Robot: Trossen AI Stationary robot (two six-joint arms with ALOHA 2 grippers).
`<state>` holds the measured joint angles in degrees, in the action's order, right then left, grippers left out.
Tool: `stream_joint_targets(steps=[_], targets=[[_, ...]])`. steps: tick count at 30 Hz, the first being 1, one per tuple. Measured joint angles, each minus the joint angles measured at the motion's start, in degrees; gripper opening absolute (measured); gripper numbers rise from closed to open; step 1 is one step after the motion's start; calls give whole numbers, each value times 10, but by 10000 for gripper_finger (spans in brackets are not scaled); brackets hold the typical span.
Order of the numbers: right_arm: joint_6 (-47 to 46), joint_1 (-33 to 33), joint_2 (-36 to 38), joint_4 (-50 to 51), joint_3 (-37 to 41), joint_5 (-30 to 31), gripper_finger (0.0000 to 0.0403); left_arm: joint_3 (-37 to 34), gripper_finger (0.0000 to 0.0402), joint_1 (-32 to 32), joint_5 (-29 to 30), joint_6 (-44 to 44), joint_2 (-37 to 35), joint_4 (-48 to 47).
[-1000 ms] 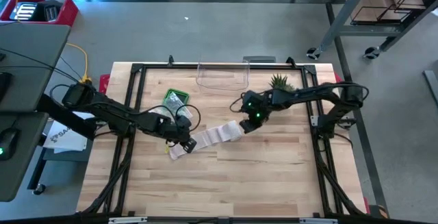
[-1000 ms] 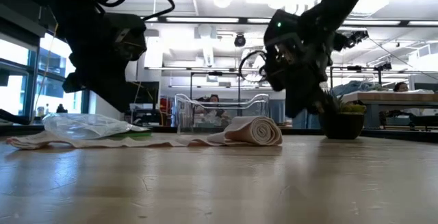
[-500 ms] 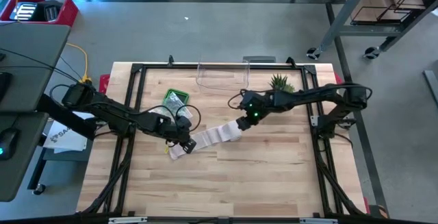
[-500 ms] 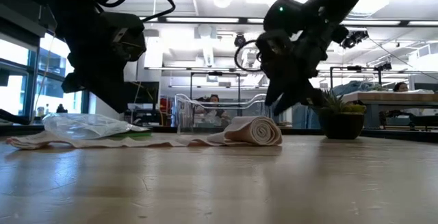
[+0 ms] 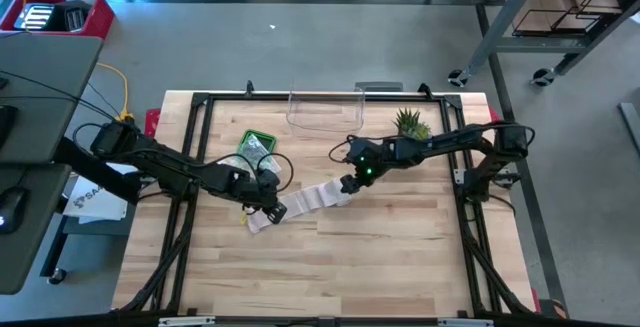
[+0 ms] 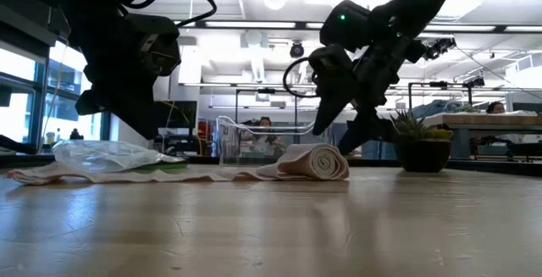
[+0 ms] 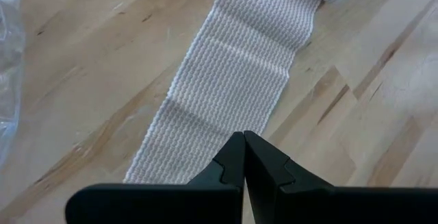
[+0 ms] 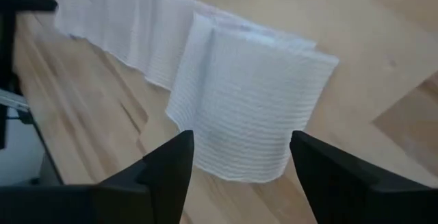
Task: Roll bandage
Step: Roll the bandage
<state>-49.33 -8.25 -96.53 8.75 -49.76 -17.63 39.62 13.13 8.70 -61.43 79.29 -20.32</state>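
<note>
Since a second ago, the right gripper (image 5: 345,184) has swung in over the rolled end of the bandage (image 5: 300,203) and spread its fingers; the bandage and the left arm have not shifted.

On the left side of the wooden table (image 5: 400,267), the left gripper (image 5: 270,209) hangs above the flat, loose end of the bandage, its fingers pressed together, with the woven strip running away from its tips in the left wrist view (image 7: 236,94). Those closed tips neither pinch the cloth nor press on it. Just behind that gripper lies a crumpled clear plastic bag (image 5: 257,145) on a green tray (image 5: 245,137).

From there the bandage stretches as a pale band toward the middle of the table and ends in a partly wound roll (image 6: 318,161). The right gripper (image 6: 334,137) hangs just above and behind this roll with its fingers (image 8: 164,172) apart; in the right wrist view the roll (image 8: 253,107) lies between and just ahead of the two dark fingers, and no contact shows.

Farther back stand a clear plastic container (image 5: 322,110) and, to the right, a small potted plant (image 5: 410,122).
</note>
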Motion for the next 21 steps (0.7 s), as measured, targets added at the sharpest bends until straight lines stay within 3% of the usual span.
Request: stream_joint_targets(steps=[14, 17, 21], targets=[[-66, 11, -52, -59, 0, 8, 225, 0, 0, 0, 11, 3, -1, 4], [-84, 16, -59, -59, -1, 18, 191, 0, 0, 0, 11, 22, -3, -3], [-107, 21, -58, -58, -2, 30, 103, 0, 0, 1, 18, 19, -4, -31]])
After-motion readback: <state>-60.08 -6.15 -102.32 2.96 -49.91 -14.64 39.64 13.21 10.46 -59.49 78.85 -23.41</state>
